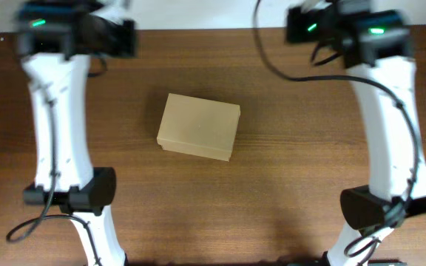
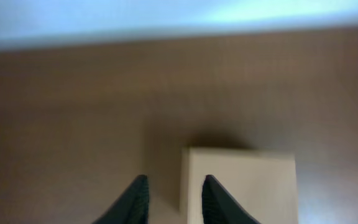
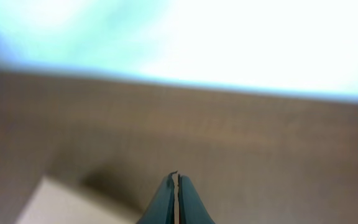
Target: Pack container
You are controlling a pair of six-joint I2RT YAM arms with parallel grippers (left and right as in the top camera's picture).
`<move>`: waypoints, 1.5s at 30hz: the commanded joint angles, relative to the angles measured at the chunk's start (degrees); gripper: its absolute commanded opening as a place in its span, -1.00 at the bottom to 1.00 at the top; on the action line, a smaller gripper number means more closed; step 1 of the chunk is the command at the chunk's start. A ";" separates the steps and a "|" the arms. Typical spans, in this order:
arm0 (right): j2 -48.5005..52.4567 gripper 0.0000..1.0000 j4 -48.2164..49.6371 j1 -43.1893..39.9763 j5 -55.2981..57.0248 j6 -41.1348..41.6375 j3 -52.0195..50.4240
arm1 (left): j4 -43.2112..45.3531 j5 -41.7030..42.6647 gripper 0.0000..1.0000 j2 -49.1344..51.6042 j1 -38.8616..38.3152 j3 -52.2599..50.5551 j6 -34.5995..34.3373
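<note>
The container (image 1: 199,126) is a plain tan cardboard box, lid down, lying slightly askew in the middle of the wooden table (image 1: 294,118). Both arms are held back at the far edge, well away from it. In the left wrist view my left gripper (image 2: 174,183) is open, with a clear gap between its dark fingers and nothing in it; the container (image 2: 247,186) sits beyond them, to the right. In the right wrist view my right gripper (image 3: 178,179) is shut and empty, and a corner of the container (image 3: 61,205) shows at the lower left.
The left arm (image 1: 58,111) and the right arm (image 1: 390,111) run along the two sides of the table, with their bases at the near edge. A pale surface lies beyond the table's far edge (image 2: 179,37).
</note>
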 commanded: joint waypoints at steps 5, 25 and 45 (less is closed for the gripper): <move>-1.81 -0.31 3.19 -3.28 0.63 -0.44 14.91 | 0.83 -1.38 0.68 -1.38 6.58 17.35 -0.31; -1.60 0.98 -0.22 -3.23 0.59 -0.39 20.26 | 1.92 -1.36 1.00 -2.40 8.33 16.28 -0.28; -1.60 0.99 -8.98 -3.10 0.87 -0.42 20.06 | 1.92 -1.36 1.00 -2.40 8.33 16.28 -0.31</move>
